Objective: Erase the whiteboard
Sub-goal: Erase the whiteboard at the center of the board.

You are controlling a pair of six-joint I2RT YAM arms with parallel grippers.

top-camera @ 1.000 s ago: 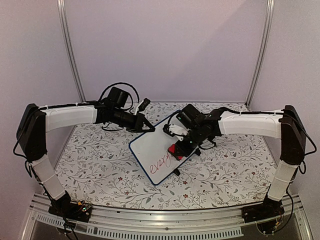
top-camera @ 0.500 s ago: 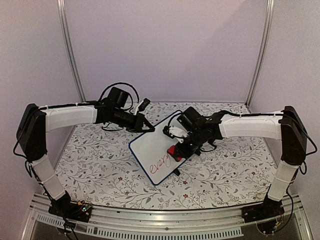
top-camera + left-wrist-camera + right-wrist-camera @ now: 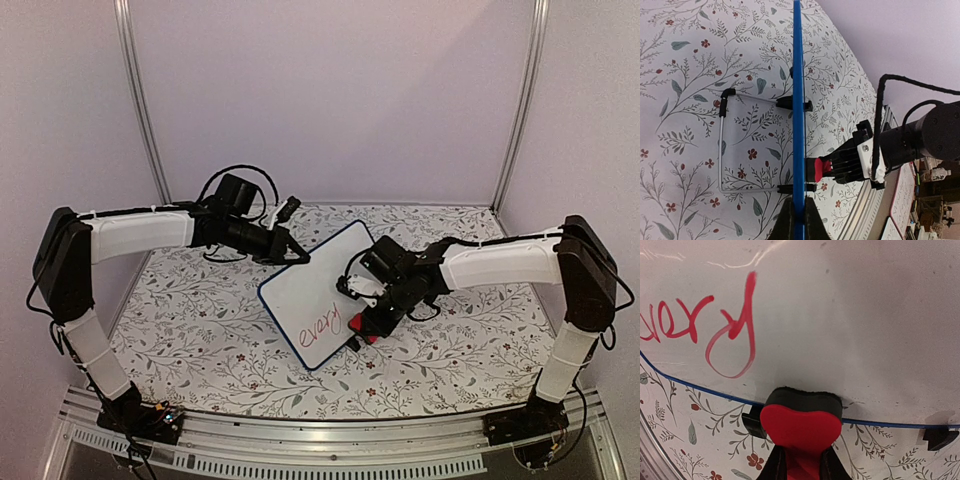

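Note:
The whiteboard [image 3: 318, 292] stands tilted on the table, white with a blue frame, with red handwriting [image 3: 322, 326] near its lower edge. My left gripper [image 3: 298, 255] is shut on the board's upper edge; in the left wrist view the blue frame [image 3: 798, 100] runs edge-on between the fingers. My right gripper [image 3: 371, 322] is shut on the red eraser [image 3: 801, 426], whose black felt face presses the board at its lower blue edge. The red writing [image 3: 705, 327] lies left of the eraser in the right wrist view. The eraser also shows in the left wrist view [image 3: 821, 169].
The board's wire stand [image 3: 722, 145] and black feet [image 3: 940, 437] rest on the floral tablecloth [image 3: 200, 330]. Metal posts [image 3: 140, 100] and pale walls enclose the table. A rail [image 3: 300, 445] runs along the near edge.
My right gripper slid the eraser down and right across the board to its lower edge. The last letters of the writing are still there. The left arm has not moved.

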